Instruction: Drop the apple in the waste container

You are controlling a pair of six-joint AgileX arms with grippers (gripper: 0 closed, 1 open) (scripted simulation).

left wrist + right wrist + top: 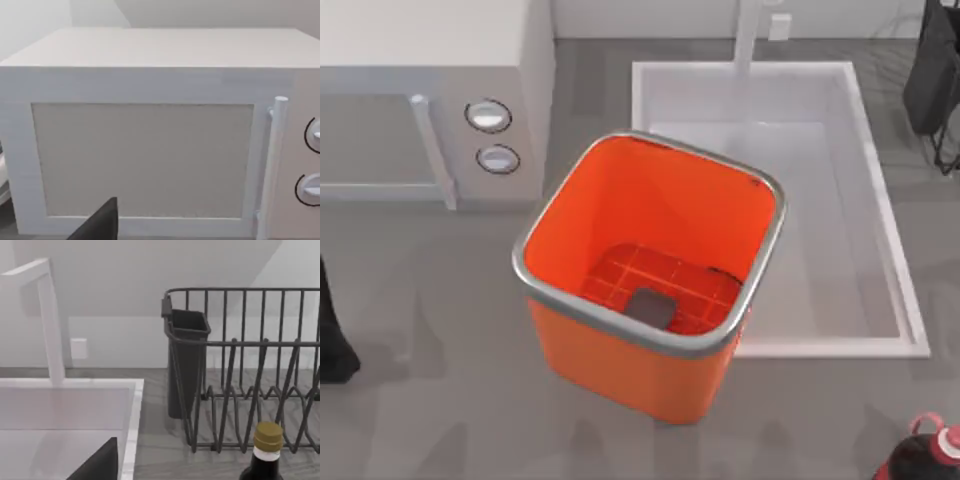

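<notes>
The waste container (pixel 650 365) is a large orange square bin with a silver rim, standing in the middle of the table in the top view. Its grid-patterned floor carries a dark grey rounded patch (pixel 648 307). The apple is out of view. A dark part of my left arm (pixel 330 345) shows at the table's left edge, well left of the bin. A dark piece of my left gripper (pixel 100 222) faces the microwave door in the left wrist view. A dark piece of my right gripper (pixel 100 462) hangs over the sink's edge in the right wrist view.
A white microwave (pixel 430 100) stands at the back left, behind the bin. A white sink basin (pixel 840 200) with a tap (pixel 47 315) lies to the bin's right. A dark dish rack (pixel 250 370) stands at the far right. A dark red bottle with a pink cap (pixel 930 450) stands front right.
</notes>
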